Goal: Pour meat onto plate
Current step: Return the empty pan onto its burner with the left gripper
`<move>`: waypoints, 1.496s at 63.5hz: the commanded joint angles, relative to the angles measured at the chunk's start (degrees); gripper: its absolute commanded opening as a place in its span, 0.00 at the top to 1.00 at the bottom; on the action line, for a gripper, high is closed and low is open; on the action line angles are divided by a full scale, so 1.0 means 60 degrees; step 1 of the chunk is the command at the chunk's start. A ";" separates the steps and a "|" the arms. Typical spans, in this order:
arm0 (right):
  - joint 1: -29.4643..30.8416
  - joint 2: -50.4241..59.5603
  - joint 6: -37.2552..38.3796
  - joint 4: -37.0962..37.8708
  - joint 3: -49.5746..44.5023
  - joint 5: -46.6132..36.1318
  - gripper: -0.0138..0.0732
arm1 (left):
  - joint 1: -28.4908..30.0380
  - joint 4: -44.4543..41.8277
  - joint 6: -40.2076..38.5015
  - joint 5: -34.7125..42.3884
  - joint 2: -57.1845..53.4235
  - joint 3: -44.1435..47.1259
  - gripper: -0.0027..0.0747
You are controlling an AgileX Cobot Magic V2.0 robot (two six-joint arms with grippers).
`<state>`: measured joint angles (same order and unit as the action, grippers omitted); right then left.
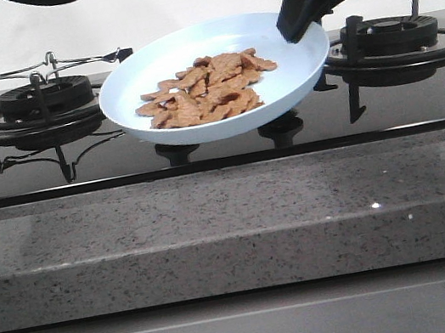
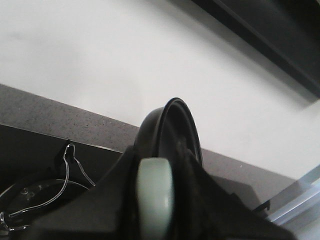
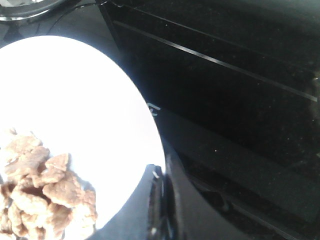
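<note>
Stove (image 1: pixel 406 35), granite counter (image 1: pixel 233 225), white wall (image 1: pixel 176 2)

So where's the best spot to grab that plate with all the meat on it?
Probably the raised rim at the plate's right edge, coming in from the right and above. That is where the right gripper already seems to pinch it. The rim is the only thin lip to clamp, and the meat sits in the middle, so the fingers stay clear of it.
</note>
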<state>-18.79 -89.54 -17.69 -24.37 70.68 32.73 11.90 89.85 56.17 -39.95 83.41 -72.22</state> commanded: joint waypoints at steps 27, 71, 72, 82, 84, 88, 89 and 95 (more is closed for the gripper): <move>-0.0003 0.0453 -0.0072 -0.0258 0.0270 -0.0459 0.91 | 0.0886 0.2288 -0.1561 -0.1664 0.2076 -0.0377 0.99; -0.0003 0.0453 -0.0072 -0.0258 0.0270 -0.0451 0.91 | 0.0886 0.1480 -0.2303 -0.2313 0.3190 -0.0377 0.61; -0.0003 0.0453 -0.0072 -0.0258 0.0270 -0.0451 0.91 | 0.0904 0.1480 -0.2303 -0.2297 0.3190 -0.0377 0.58; -0.0003 0.0453 -0.0072 -0.0258 0.0270 -0.0451 0.91 | 0.1177 0.1480 -0.2130 -0.2317 0.3190 -0.0377 0.37; -0.0003 0.0453 -0.0072 -0.0258 0.0270 -0.0451 0.91 | 0.1271 0.1480 -0.2130 -0.2386 0.3190 -0.0377 0.34; -0.0003 0.0453 -0.0072 -0.0258 0.0270 -0.0451 0.91 | 0.1463 0.1480 -0.2037 -0.2656 0.3190 -0.0377 0.32; -0.0003 0.0453 -0.0072 -0.0258 0.0270 -0.0451 0.91 | 0.1511 0.1498 -0.1998 -0.2690 0.3190 -0.0377 0.31; -0.0003 0.0453 -0.0072 -0.0258 0.0270 -0.0451 0.91 | 0.1866 0.1521 -0.1880 -0.3334 0.3169 -0.0377 0.30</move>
<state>-18.79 -89.54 -17.69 -24.37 70.68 32.73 21.47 95.66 44.05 -54.36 105.43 -72.54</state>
